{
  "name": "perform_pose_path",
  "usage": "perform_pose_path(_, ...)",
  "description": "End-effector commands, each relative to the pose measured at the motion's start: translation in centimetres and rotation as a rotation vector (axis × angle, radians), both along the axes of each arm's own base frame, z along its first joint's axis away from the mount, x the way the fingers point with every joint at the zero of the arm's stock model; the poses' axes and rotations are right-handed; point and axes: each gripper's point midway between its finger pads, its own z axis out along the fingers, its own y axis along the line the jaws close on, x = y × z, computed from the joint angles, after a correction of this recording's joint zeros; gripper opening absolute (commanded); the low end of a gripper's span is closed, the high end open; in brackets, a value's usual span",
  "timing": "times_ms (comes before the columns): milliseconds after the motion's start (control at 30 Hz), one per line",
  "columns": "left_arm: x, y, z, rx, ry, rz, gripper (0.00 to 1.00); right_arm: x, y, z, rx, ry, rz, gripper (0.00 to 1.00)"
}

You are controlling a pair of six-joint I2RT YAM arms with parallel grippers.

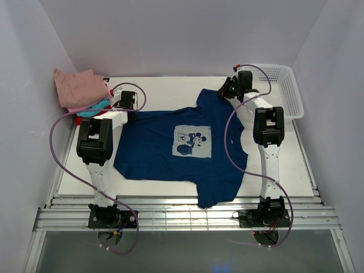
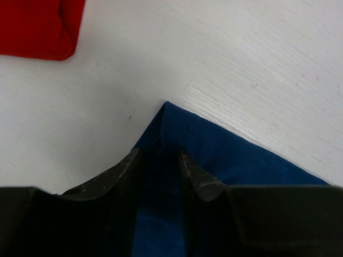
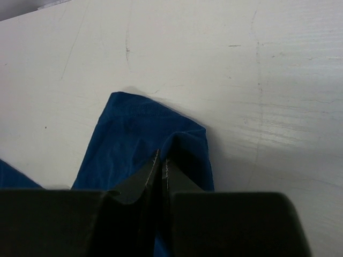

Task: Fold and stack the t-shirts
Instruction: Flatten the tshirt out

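Navy blue cotton tee (image 1: 170, 145) with pale square cartoon-mouse print (image 1: 192, 140), spread flat and print-up on white tabletop (image 1: 170, 91), nearest sleeve at the near table edge. At the tee's far hem corner, left gripper (image 2: 159, 160), fingers apart, cloth corner lying between them; at the tee's far sleeve, right gripper (image 3: 161, 160), fingers pressed together on the sleeve fabric. Beyond the tee's hem side, folded pile of dusty-pink tee (image 1: 79, 85) over teal tee (image 1: 95, 108) and red tee (image 1: 77, 119); beyond the far sleeve, white plastic mesh basket (image 1: 287, 94).
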Motion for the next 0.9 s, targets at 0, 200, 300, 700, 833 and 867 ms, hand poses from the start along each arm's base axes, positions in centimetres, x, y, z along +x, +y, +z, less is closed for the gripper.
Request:
perform_pose_path(0,-0.3,0.8,2.8,0.006,-0.048,0.028,0.44,0.1,0.0,4.2,0.002,-0.080,0.024,0.08)
perform_pose_path(200,-0.8,0.7,2.3,-0.006,-0.035,0.035,0.47,-0.1,0.0,4.0,-0.001,-0.076,0.033,0.08)
perform_pose_path(300,-0.8,0.7,2.2,-0.005,-0.039,0.029,0.47,-0.2,0.0,4.1,-0.003,-0.076,0.032,0.08)
perform_pose_path(700,0.8,-0.2,1.5,-0.034,-0.044,-0.003,0.00,-0.4,0.0,4.0,-0.007,-0.074,0.036,0.08)
perform_pose_path(833,2.1,-0.4,2.7,-0.040,-0.075,-0.016,0.00,-0.4,0.1,4.2,-0.008,-0.077,0.041,0.08)
perform_pose_path(867,2.4,-0.4,3.2,-0.035,-0.084,-0.016,0.00,-0.4,0.1,4.5,-0.009,-0.083,0.044,0.08)
